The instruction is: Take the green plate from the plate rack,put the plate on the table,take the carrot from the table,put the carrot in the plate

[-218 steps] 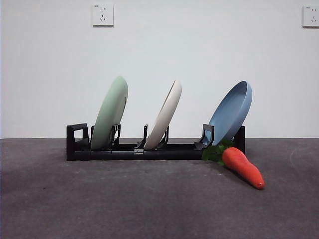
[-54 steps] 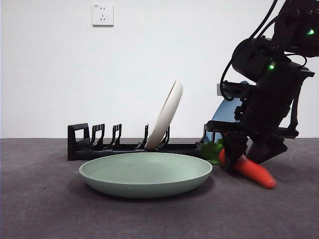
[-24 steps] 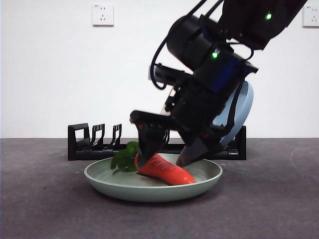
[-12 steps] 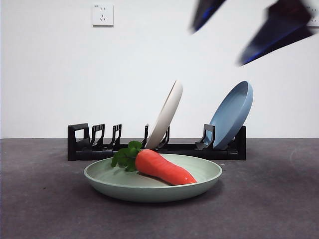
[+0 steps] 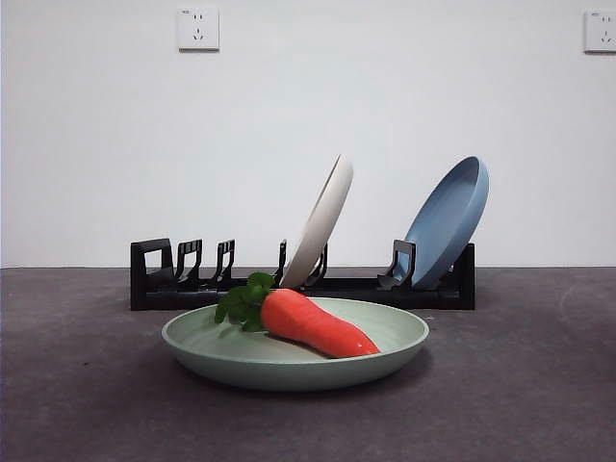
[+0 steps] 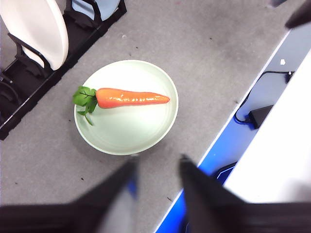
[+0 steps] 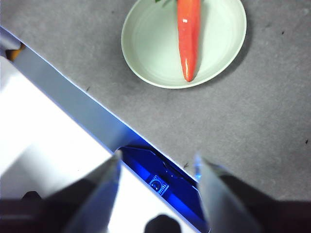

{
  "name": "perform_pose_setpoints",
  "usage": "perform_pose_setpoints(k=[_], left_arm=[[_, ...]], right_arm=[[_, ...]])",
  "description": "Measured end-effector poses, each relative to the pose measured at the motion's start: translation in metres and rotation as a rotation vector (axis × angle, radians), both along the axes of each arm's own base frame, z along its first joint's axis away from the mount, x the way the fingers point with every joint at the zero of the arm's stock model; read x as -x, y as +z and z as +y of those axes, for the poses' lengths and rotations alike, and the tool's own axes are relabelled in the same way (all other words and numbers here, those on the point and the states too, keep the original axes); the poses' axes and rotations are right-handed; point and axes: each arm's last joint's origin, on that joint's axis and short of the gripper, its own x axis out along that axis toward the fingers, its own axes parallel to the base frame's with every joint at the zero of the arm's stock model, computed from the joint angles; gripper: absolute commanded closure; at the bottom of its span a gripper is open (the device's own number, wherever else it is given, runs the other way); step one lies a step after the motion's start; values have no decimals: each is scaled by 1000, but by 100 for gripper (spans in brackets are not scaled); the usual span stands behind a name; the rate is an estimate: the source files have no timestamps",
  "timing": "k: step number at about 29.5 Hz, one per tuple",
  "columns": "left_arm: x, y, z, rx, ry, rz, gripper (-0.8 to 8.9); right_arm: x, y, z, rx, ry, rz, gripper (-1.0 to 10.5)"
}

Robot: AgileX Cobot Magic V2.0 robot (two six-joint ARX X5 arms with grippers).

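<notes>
**Carrot lies in the plate, both arms clear**

The carrot (image 5: 313, 325) lies flat across the green plate (image 5: 295, 360), on the table (image 5: 87, 404) before the plate rack (image 5: 154, 279). Its long axis runs diagonally to the rack, leaves toward the rack's empty end. It looks light, rigid and glossy-slick; grasp mid-body. The left gripper (image 6: 156, 177) and right gripper (image 7: 156, 184) hang spread, empty, high by the table's edge.

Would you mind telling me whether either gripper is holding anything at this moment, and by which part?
Nothing is held. The left gripper and right gripper are both open and high above the table; the glossy orange carrot lies free in the sage-green round plate.
</notes>
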Motion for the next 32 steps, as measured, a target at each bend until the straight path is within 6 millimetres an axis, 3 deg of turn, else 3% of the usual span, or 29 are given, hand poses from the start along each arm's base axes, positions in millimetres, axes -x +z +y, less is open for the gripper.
perform_pose_setpoints(k=[27,32], left_arm=[[0,0,1,1,4,-1,816],[-12,15,8,137,63,-93,816]], right_arm=[[0,0,0,-1,-1,-2,946],[0,0,0,0,-1,-1,946]])
